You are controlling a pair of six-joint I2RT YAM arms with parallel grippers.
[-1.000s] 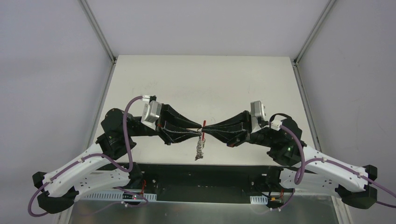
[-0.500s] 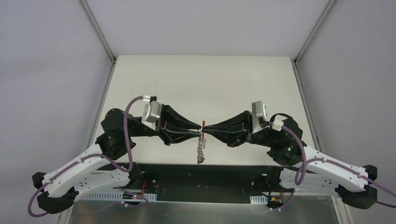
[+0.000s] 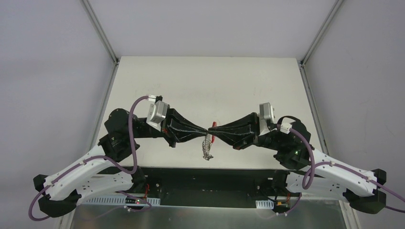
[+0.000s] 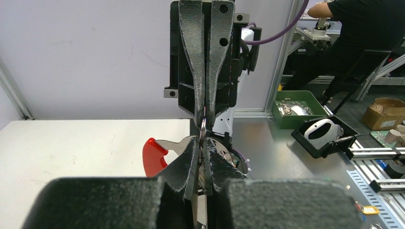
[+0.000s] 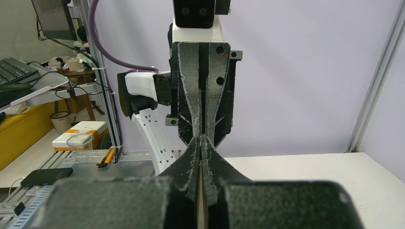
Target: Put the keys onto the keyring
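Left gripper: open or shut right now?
Shut. In the left wrist view the left gripper shows no gap between its fingers, which pinch thin metal of the keyring.

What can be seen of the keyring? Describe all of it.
The keyring hangs in the air above the table, pinched where the shut left gripper and right gripper meet tip to tip. Thin silvery wire loops dangle below the tips; its red crescent tag, on a pale curved strap, sticks out the opposite way.

Pale lilac walls [image 3: 200, 24], white table [image 3: 205, 81], aluminium corner posts [image 3: 100, 31].
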